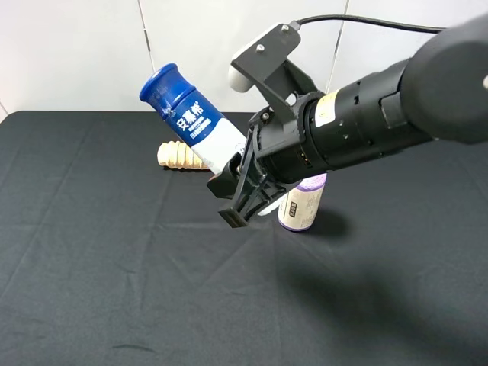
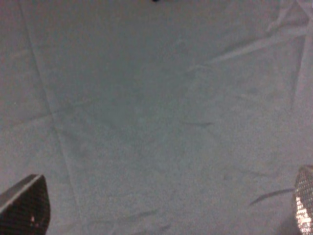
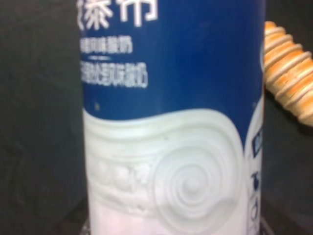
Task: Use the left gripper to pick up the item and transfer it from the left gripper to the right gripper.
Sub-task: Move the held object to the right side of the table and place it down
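Holds the bottle (image 1: 191,118) aloft in the right gripper (image 1: 242,187), clamped on its white lower end, leaning up-left. Apparently clear of the ridged log (image 1: 179,156) behind; open cloth (image 1: 114,267) leftward. Spreads the left gripper (image 2: 164,205) wide, empty.

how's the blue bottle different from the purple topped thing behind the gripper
The blue bottle is off the table, clamped in the right gripper; the purple-topped container stands on the black cloth. The blue bottle is tilted, with its cap up and away from the gripper; the purple-topped container is upright. The blue bottle is dark blue over white; the purple-topped container is purple over cream. Both are cylindrical with printed labels.
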You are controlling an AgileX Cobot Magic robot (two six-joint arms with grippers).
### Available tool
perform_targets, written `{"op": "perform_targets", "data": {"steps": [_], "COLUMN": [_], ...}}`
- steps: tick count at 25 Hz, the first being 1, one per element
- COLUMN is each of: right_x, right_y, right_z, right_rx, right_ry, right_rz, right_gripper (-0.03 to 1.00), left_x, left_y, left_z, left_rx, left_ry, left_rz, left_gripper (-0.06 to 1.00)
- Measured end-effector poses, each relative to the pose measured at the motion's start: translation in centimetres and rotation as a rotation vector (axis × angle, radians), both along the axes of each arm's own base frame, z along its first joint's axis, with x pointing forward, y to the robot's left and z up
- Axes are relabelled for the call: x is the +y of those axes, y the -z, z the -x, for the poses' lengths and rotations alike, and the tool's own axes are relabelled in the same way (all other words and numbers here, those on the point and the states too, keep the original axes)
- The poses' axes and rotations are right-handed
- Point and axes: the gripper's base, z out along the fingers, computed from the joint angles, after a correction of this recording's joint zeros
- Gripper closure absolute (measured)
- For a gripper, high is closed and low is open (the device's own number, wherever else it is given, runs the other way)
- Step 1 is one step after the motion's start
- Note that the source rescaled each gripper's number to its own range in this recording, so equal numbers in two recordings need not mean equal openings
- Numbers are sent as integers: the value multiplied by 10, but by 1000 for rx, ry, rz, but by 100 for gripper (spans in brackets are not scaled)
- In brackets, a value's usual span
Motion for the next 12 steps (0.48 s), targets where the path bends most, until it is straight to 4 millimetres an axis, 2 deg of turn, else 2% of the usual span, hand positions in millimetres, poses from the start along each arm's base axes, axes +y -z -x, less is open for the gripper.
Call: {"op": "perform_targets", "data": {"steps": [6,12], "right_x": [1,-28], "right_y": [-30,-50], "right_z": [-9,-38], "right_rx": [78,152], "right_ry": [39,198], "right_rz": [-7,62], "right_gripper": [96,96], "left_x": [0,1], "left_y": [0,0], "left_z": [0,-1], "left_rx": [-2,-2], "left_ry": [-143,-328], "left_rz": [1,0], "left_gripper": [-5,-5]}}
